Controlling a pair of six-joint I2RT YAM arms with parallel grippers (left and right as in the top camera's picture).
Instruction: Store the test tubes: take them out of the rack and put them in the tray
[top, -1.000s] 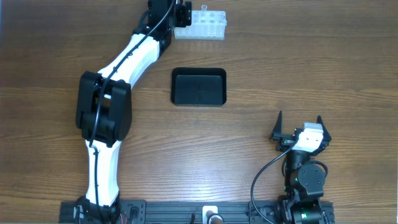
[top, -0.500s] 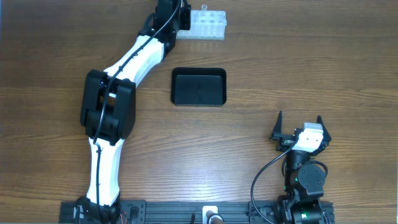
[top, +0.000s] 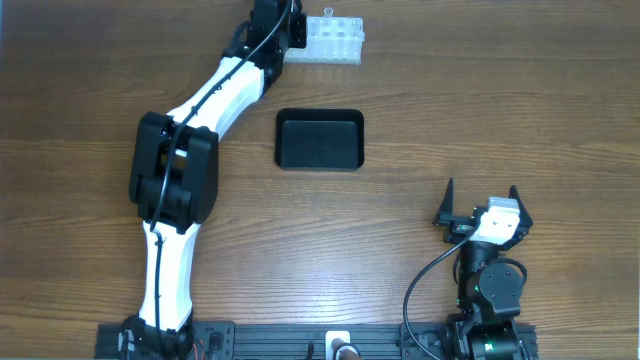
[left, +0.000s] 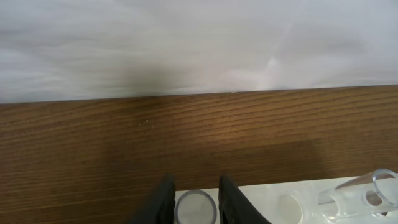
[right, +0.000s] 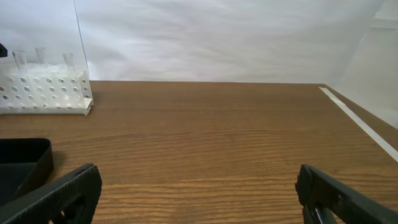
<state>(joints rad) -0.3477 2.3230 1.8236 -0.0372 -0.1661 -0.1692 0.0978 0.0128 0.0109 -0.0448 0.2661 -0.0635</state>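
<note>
- Test tubes (right: 41, 56) all stand in the rack (top: 322, 42) at 12 o'clock; the tray (top: 320, 139) holds none.
- My left claw (left: 194, 190) pinches one tube (left: 196, 207); my right claw (top: 482, 195) gapes at 5 o'clock.

Lab bench: test-tube rack (top: 325, 42) on a wooden table (top: 520, 120).

Frame edge cuts off the test tube (left: 195, 208) below its rim.

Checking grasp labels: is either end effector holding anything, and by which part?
The left end effector grips a test tube at its upper end, by the rim, with the tube standing in the rack. The right end effector is open and empty.
</note>
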